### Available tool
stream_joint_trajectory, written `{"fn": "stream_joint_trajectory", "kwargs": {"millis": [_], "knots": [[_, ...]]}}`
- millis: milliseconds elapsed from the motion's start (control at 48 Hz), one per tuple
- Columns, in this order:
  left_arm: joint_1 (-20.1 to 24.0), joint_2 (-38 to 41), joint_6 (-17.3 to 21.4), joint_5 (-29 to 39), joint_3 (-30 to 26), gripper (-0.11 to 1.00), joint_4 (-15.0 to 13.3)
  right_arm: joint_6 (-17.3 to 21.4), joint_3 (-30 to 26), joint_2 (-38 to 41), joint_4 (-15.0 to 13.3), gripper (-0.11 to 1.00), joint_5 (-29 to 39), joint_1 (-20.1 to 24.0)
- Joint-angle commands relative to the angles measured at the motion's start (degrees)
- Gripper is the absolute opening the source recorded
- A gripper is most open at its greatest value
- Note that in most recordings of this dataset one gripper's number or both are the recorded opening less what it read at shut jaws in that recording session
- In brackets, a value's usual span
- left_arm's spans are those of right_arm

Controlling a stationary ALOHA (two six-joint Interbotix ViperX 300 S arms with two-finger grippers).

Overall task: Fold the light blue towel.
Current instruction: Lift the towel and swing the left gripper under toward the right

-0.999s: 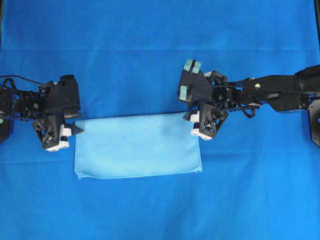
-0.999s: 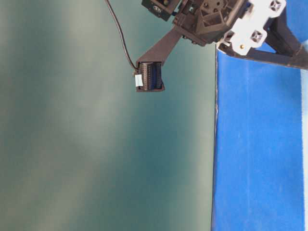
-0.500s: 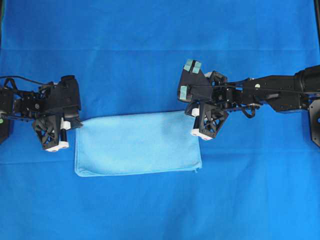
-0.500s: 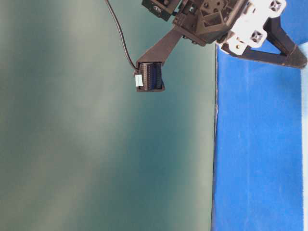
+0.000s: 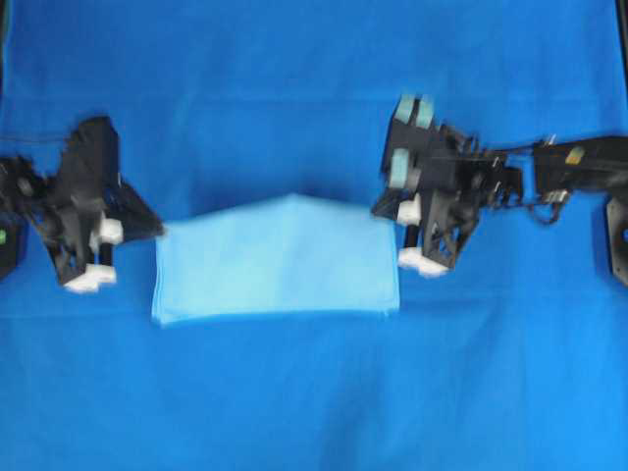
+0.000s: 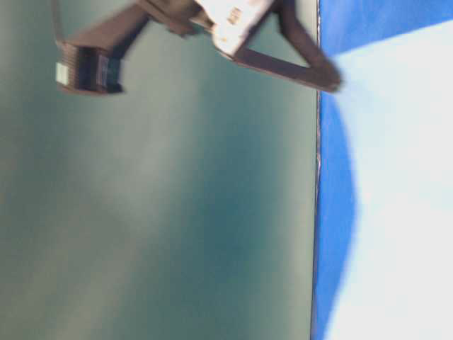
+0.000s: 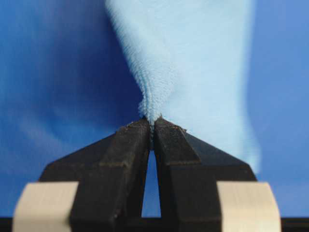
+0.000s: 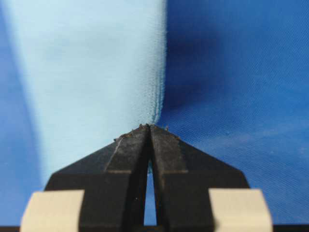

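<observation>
Evidently both pairs of fingers are clamping together on far corners of the light blue towel (image 5: 278, 259), left gripper (image 7: 151, 124) and right gripper (image 8: 148, 127) lifting its far edge off the royal-blue sheet (image 5: 294, 98), so carrying that edge evenly toward the near hem seems next; no readable writing is showing.

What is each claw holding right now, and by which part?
Both hold the light blue towel: the left claw pinches its far left corner, the right claw its far right corner. The claws are shut on the hem.
</observation>
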Motion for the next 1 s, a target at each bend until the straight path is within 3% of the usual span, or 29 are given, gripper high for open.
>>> {"fn": "stream_joint_trajectory", "kwargs": {"millis": [0,208,604,750,979], "knots": [[-0.53,-3.16,-0.09,-0.18,-0.88,0.02,0.09,0.09,-0.09,-4.39,0.09,0.01,0.62,0.35],[-0.97,-6.68,0.09,-1.14,0.26,0.02,0.09,0.09,1.14,-8.17,0.00,0.01,0.35,0.35],[-1.93,-7.12,0.44,-3.60,0.44,0.02,0.09,0.09,1.14,-8.17,-0.18,0.01,-1.41,-0.26],[-5.01,-5.62,0.53,-8.70,0.18,0.02,0.09,-0.09,1.05,-8.17,-0.97,0.01,-2.90,-3.25],[-8.70,1.93,1.93,-16.52,-2.90,0.02,0.09,-0.26,0.26,-7.73,-4.48,0.01,-4.04,-10.11]]}}
